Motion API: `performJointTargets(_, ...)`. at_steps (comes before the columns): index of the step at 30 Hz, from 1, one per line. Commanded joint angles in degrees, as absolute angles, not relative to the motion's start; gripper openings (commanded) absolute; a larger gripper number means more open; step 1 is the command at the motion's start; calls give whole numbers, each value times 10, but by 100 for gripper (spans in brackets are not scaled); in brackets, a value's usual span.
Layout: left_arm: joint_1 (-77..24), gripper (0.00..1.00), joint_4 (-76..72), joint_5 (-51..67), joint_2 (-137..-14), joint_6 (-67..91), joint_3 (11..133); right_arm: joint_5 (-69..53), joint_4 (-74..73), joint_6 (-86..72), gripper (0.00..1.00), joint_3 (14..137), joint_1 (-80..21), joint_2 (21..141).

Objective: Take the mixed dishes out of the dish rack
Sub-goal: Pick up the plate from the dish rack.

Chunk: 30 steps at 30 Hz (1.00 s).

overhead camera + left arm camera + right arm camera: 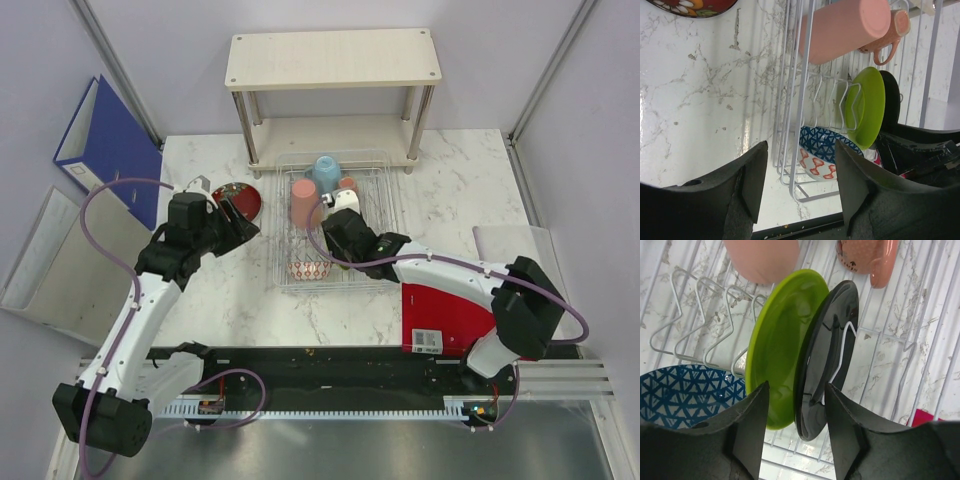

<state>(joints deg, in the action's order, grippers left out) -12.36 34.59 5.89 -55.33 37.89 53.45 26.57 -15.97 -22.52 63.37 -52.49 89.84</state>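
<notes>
Bolted along a black rail (pixel 330 365) at six o'clock, both arms reach over a white marble table (pixel 450 190) closed in by plain grey walls. A wooden shelf (pixel 330 58) stands at twelve o'clock and a blue binder (pixel 105 145) leans at ten. The dish rack (pixel 385 215) sits at centre, holding a pink cup (pixel 303 200), a blue cup (pixel 326 170), a small mug (pixel 348 185) and a patterned bowl (pixel 308 269). A dark red plate (pixel 245 200) lies on the marble at the rack's nine o'clock, and the left gripper (pixel 243 218) hangs at its edge. The right gripper (pixel 330 218) is down inside the rack.

From the left wrist, the left fingers (pixel 752 180) stand apart, with marble, rack wire and the patterned bowl showing between them.

From the right wrist, the right fingers (pixel 752 430) flank the lower rims of a green plate (pixel 780 350) and a black plate (pixel 827 340), both standing on edge in the wire holder. Whether they pinch a rim I cannot tell.
</notes>
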Motion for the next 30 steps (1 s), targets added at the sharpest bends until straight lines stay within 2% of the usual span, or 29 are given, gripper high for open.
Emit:
performJointTargets(1, -124, 62, 337, 47, -546, 354, 524, 273, -142, -225, 51, 661, -525, 924)
performJointTargets(5, -124, 61, 332, 50, -548, 353, 517, 297, -138, -221, 44, 651, -524, 928)
performJointTargets(6, -124, 61, 331, 51, -548, 353, 517, 301, -133, -221, 35, 649, -525, 925)
performJointTargets(7, -124, 61, 330, 52, -549, 353, 516, 307, -131, -219, 30, 646, -525, 921)
performJointTargets(8, -124, 60, 329, 54, -551, 353, 516, 309, -129, -218, 20, 643, -524, 919)
performJointTargets(11, -124, 60, 327, 57, -555, 352, 516, 309, -129, -213, 9, 642, -524, 907)
performJointTargets(12, -124, 60, 326, 58, -555, 352, 516, 307, -128, -211, 1, 642, -524, 900)
performJointTargets(30, -125, 58, 317, 72, -566, 347, 506, 245, -199, -123, 0, 705, -525, 780)
